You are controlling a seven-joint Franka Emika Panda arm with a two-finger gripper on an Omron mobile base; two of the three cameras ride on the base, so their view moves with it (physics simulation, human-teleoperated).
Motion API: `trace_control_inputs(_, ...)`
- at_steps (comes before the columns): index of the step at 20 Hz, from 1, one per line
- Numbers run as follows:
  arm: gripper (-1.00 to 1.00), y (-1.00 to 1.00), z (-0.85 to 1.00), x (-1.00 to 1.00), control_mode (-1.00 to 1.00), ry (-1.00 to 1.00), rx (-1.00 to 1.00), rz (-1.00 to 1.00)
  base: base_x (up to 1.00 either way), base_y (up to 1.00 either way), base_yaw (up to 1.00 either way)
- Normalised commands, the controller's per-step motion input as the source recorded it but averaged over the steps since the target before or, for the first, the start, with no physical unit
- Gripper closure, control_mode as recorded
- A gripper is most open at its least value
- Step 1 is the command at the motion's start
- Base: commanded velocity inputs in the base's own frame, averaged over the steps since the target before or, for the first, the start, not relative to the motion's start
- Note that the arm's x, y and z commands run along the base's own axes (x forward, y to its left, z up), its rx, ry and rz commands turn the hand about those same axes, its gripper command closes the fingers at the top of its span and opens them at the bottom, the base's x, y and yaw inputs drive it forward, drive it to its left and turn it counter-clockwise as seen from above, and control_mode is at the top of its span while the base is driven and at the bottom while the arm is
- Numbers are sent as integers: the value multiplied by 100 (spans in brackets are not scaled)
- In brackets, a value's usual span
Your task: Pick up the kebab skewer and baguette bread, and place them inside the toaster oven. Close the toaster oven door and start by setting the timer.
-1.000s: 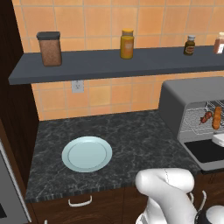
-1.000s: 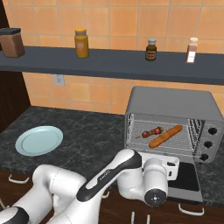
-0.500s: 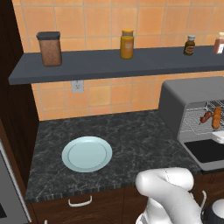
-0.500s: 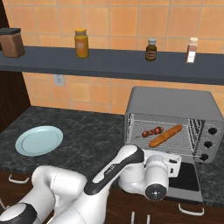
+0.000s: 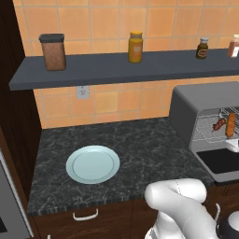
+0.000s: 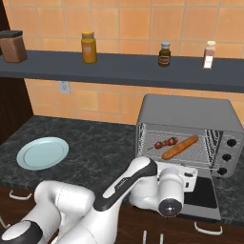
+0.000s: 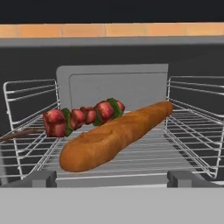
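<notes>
Food is already loaded: the kebab skewer and the baguette bread lie side by side on the wire rack inside the toaster oven, the skewer to the left and slightly farther in, the baguette angled from near left to far right and just beside or touching it. The toaster oven door hangs down flat in front of the cavity, so the placing step looks done and pushing the rack in is the step in hand. The gripper sits released, its fingers spread wide with nothing between them, low in front of the rack and looking straight into the oven. On the counter to the left, the pale blue plate is bare. Next, I judge the gripper must finish pushing the rack in, get under the door's near edge and swing it up until shut, then reach the knobs on the oven's right panel for the timer.
</notes>
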Motion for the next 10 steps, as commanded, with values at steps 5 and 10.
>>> trace_control_inputs(5,-100,0,-15,8,-100,0,0,0,0,0,0)
trace_control_inputs(10,-100,0,-8,37,-100,0,0,0,0,0,0)
